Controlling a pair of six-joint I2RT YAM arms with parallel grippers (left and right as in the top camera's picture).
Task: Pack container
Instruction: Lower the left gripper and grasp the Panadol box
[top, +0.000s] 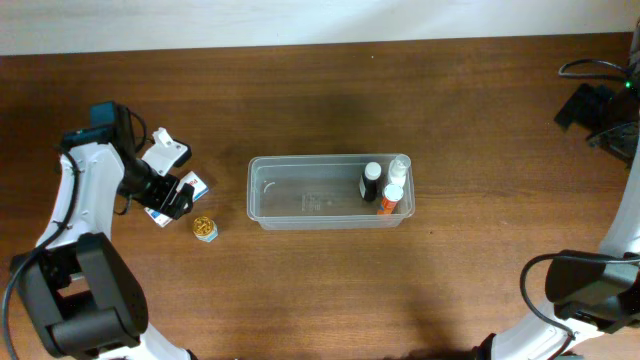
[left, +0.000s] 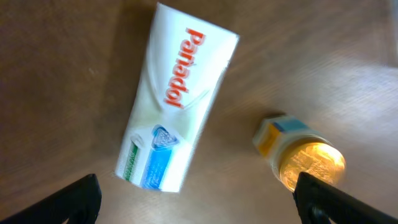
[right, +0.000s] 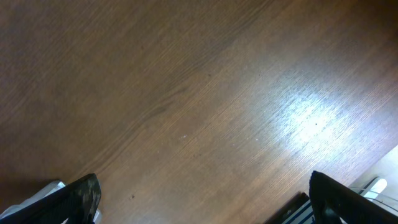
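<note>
- Left gripper (left: 199, 208) hangs wide open, nothing in its grasp.
- Just ahead of its fingers, a white Panadol box (left: 177, 102) lies flat and slanted.
- A gold-lidded jar (left: 305, 158) sits close by one fingertip, apart from the box.
- The container (top: 320, 160) rests well away from this gripper, beyond the jar, with three small bottles (top: 385, 185) at its far end.
- Right gripper (right: 202, 205) is spread wide and empty too, only bare table (right: 186, 93) beneath it.

Overhead top-down, wrist views close above table (top: 320, 290)

White arm links (top: 68, 195), black joints (top: 90, 290), black left end effector (top: 172, 197).
</note>
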